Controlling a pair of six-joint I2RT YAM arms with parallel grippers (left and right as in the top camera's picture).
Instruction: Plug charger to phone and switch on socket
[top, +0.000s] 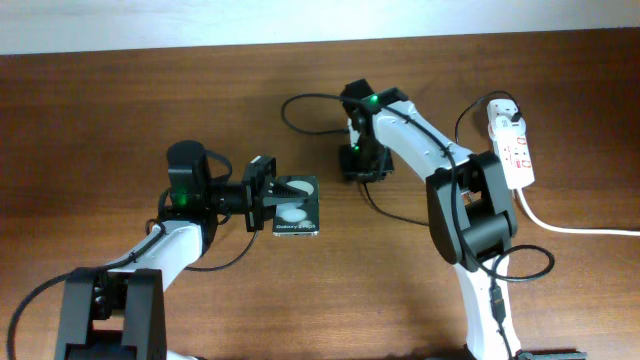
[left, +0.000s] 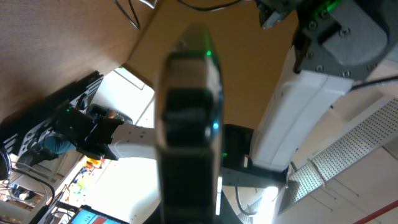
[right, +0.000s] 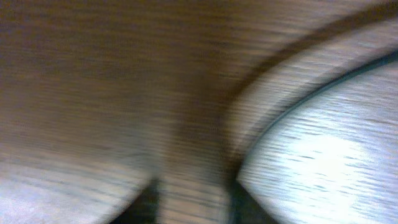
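Note:
The phone (top: 297, 206) is black with two white spots and small lettering, held at its left edge by my left gripper (top: 263, 195), which is shut on it well above the table. In the left wrist view the phone (left: 189, 124) shows edge-on between the jaws. The charger's thin black cable (top: 300, 100) lies in front of my right gripper (top: 362, 170) and trails on to the right (top: 400, 213). Its white adapter (top: 503, 112) sits at the far end of the socket strip (top: 516, 155). My right gripper points down at the table; its blurred view shows two dark fingertips (right: 194, 202) apart over wood with a thin black cable on it.
The socket's thick white cord (top: 570, 228) runs off the right edge. My right arm's elbow (top: 480, 215) stands between the gripper and the socket. The wooden table's far edge (top: 200, 50) meets a pale wall.

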